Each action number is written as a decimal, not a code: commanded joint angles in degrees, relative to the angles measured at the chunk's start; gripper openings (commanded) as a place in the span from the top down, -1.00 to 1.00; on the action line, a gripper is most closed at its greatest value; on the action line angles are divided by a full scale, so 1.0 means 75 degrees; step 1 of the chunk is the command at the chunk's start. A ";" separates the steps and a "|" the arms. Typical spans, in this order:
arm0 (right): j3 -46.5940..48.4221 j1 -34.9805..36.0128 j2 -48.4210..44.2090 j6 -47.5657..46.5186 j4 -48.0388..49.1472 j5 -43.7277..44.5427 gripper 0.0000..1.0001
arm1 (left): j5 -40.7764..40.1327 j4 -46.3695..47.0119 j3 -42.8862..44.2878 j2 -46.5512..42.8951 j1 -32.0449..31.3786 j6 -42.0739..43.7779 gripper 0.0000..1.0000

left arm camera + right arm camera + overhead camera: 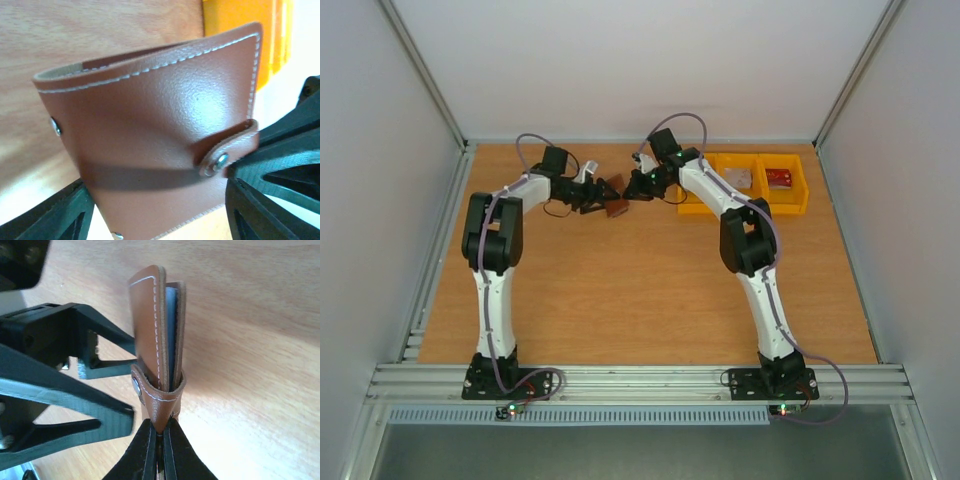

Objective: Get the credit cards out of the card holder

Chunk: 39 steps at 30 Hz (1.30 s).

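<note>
Left end effector [604, 192] is letting go of the small brown leather card holder [150, 130] at its sides. Right end effector [160, 432] is clenched on its snap tab [161, 399].

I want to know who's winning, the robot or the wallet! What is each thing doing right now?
card holder: folded shut, held by the right hand
snap tab: looks fastened
left hand: opening around the card holder's sides
right hand: shut on the snap tab
red card: lying in the yellow bins
grey card: lying in the next compartment
</note>
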 commanded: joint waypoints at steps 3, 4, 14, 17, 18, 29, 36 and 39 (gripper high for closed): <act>-0.0486 0.0124 -0.0870 -0.0106 0.0087 0.0616 0.98 | 0.0435 -0.0124 -0.0426 -0.1021 0.0281 0.0706 -0.59; -0.0486 0.0125 -0.0942 -0.0147 0.0051 0.0646 0.98 | 0.0363 -0.0470 -0.0407 -0.1133 0.0301 0.1156 -0.61; -0.1463 0.0125 -0.3036 -0.0789 -0.0051 0.0963 0.98 | 0.0118 -0.3278 -0.0222 -0.3279 0.0390 0.3857 -0.63; -0.2228 0.0123 -0.4386 -0.1026 0.0137 0.0983 0.98 | 0.0376 -0.4136 -0.0019 -0.4038 0.0391 0.4261 -0.64; -0.2553 0.0130 -0.4864 -0.1119 0.0242 0.1001 0.98 | 0.0461 -0.4411 0.0043 -0.4300 0.0391 0.4352 -0.64; -0.4917 0.0766 -0.8994 -0.1234 0.1721 0.0426 0.98 | 0.1000 -0.3356 -0.1164 -0.8806 -0.0166 0.3318 -0.89; -0.5863 0.1430 -1.0279 -0.0492 0.3260 -0.0156 0.98 | -0.0110 -0.0816 -0.2225 -1.0006 -0.1940 0.2178 -0.80; -0.6187 0.1611 -1.0435 -0.0222 0.3874 -0.0339 0.97 | 0.0121 -0.0684 -0.2065 -0.9794 -0.2037 0.2058 -0.83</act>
